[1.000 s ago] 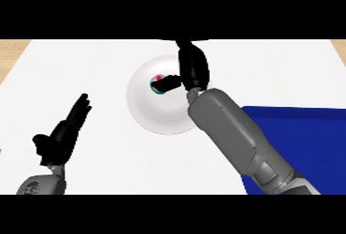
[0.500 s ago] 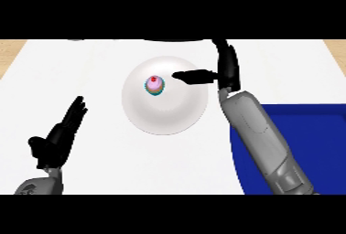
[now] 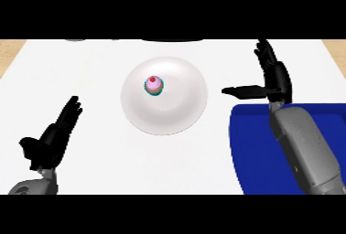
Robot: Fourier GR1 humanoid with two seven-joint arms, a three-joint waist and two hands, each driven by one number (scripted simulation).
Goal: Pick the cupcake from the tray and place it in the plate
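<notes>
The cupcake (image 3: pixel 153 85), pink-frosted with a red top and teal wrapper, stands upright on the white plate (image 3: pixel 169 114) in the middle of the counter. My right hand (image 3: pixel 273 77) is open, fingers straight up and thumb pointing left, well to the right of the plate and above the blue tray (image 3: pixel 253 137). It holds nothing. My left hand (image 3: pixel 54 137) rests open at the lower left, fingers up, away from the plate.
The blue tray fills the lower right and my right forearm (image 3: pixel 304 146) lies across it. The white counter's back edge shows dark shapes (image 3: pixel 169 41) at the top. Wooden floor shows at both upper corners.
My right hand let go of the cupcake on the plate, opened, and drew back to the right toward the tray. The left hand drifted slightly to the left.
</notes>
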